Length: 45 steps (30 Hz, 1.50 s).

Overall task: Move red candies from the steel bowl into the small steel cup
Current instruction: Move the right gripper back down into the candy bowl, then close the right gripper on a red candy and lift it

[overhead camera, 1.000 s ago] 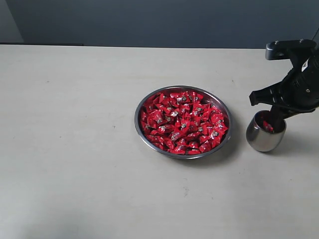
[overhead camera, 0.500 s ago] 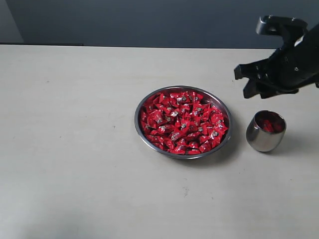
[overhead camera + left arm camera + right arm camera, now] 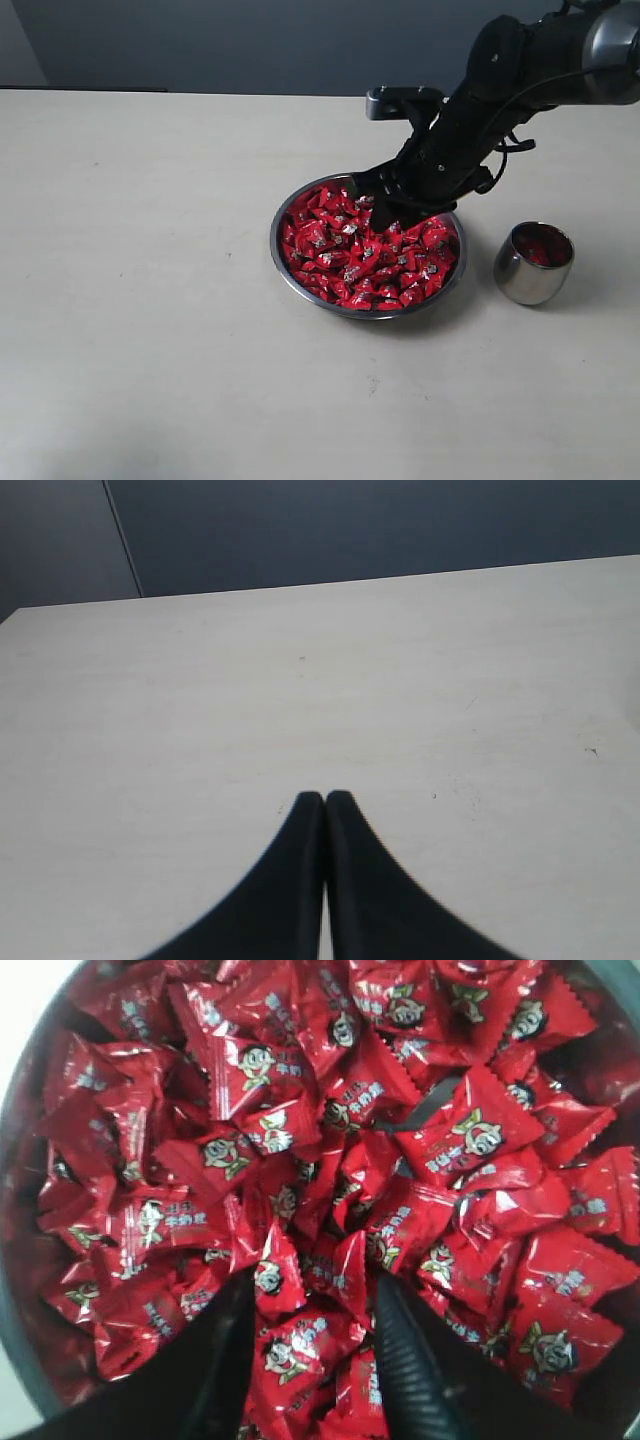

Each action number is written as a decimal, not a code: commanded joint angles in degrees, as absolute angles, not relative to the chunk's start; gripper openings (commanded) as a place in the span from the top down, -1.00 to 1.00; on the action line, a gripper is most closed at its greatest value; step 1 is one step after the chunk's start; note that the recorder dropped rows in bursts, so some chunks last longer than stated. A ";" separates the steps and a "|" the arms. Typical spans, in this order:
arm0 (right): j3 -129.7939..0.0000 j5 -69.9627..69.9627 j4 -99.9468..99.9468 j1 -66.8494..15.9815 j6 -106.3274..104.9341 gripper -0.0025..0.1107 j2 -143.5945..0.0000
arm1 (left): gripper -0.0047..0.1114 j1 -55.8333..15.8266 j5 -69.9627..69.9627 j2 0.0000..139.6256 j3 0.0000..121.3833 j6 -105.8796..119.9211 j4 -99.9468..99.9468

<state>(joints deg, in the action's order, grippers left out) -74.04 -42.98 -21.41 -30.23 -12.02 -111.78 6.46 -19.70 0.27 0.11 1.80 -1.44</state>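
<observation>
The steel bowl [image 3: 287,263] sits mid-table, heaped with red candies [image 3: 350,255]. My right gripper [image 3: 378,212] reaches across from the right and is still above the pile at the bowl's far side. Its fingers are spread in the right wrist view, where the gripper [image 3: 315,1295] hangs over a few candies [image 3: 300,1345] without closing on them, and the bowl's dark rim [image 3: 15,1340] shows at the edge. The small steel cup [image 3: 532,265] stands to the right of the bowl with some red candies [image 3: 543,250] inside. My left gripper [image 3: 325,798] is shut and empty over bare table.
The pale table [image 3: 150,300] spreads wide to the left and in front of the bowl. A dark wall runs behind the table's far edge. The right arm's black body [image 3: 520,70] hangs above the gap between bowl and cup.
The right gripper has risen from the cup, swung left, and come over the bowl's candies. The cup and bowl have not moved.
</observation>
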 commanded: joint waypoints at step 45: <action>-74.66 -40.58 -21.84 -31.42 -18.50 0.97 -113.54 | 0.91 6.18 -19.14 0.00 0.00 1.68 -1.55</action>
